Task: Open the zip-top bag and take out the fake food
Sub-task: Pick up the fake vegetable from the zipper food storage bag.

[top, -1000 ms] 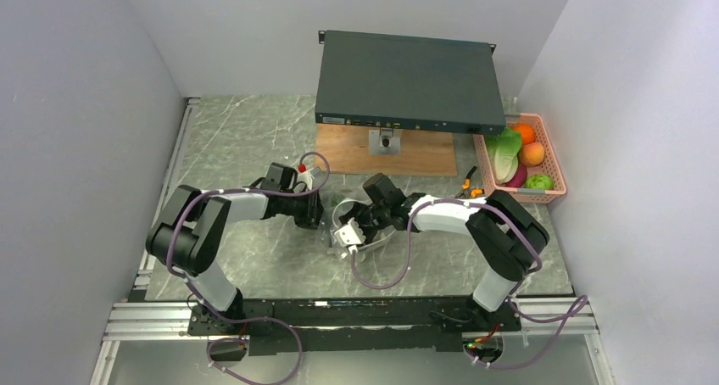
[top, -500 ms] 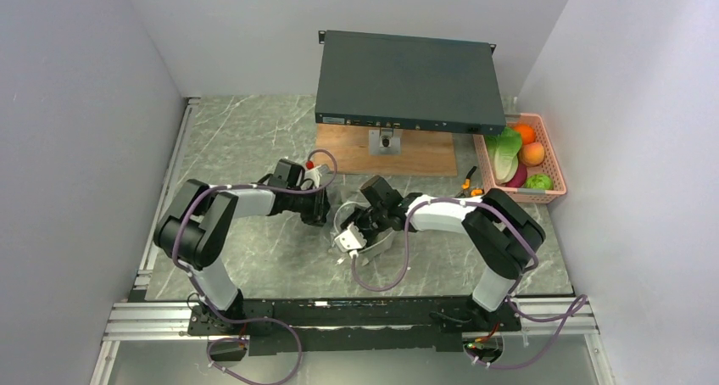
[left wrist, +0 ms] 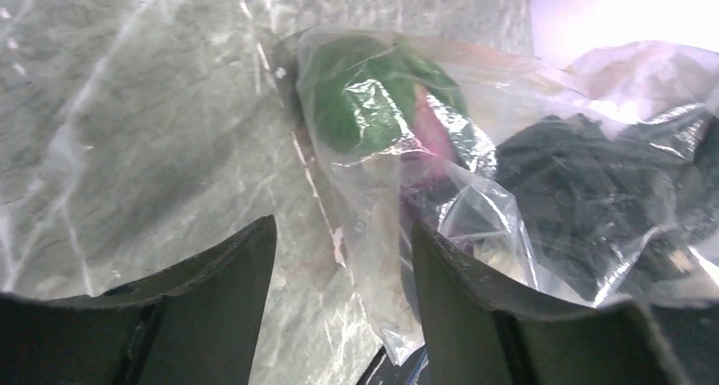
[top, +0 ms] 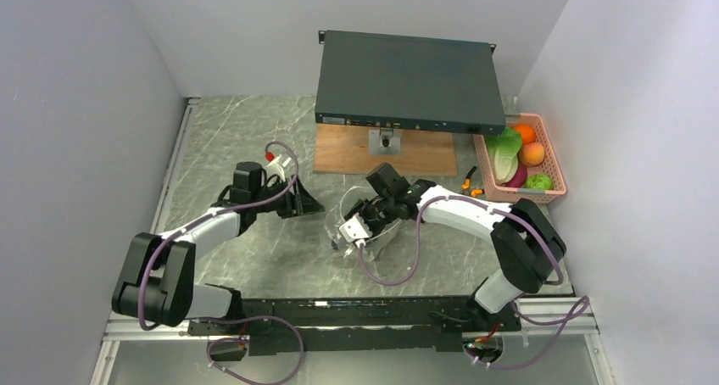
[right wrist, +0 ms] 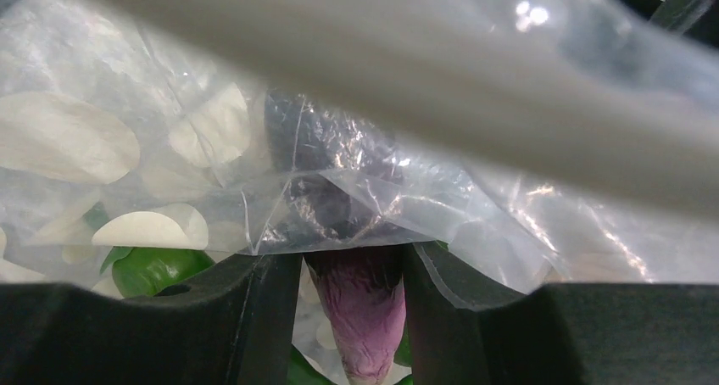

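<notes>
The zip-top bag [top: 375, 237] lies crumpled on the marble table between the arms, clear with white ovals [right wrist: 68, 143]. My right gripper [top: 363, 220] reaches into it, film draped over the fingers. In the right wrist view its jaws [right wrist: 354, 309] are closed on a purple piece of fake food [right wrist: 365, 321], with a green piece [right wrist: 153, 270] beside it. My left gripper [top: 307, 204] stands just left of the bag, open [left wrist: 343, 262]. A loose edge of the bag [left wrist: 398, 309] lies between its fingers, ungripped. Green [left wrist: 356, 97] and pink [left wrist: 432, 135] pieces show through the film.
A pink basket [top: 551, 160] at the far right holds lettuce, orange balls and other fake food. Orange-handled pliers [top: 471, 186] lie to the left of it. A dark rack unit [top: 407, 84] sits on a wooden board [top: 424, 156] at the back. Grey walls enclose both sides.
The left gripper let go of the bag, opened and drew back to the left. The right gripper narrowed its jaws inside the bag, and the bag shifted slightly.
</notes>
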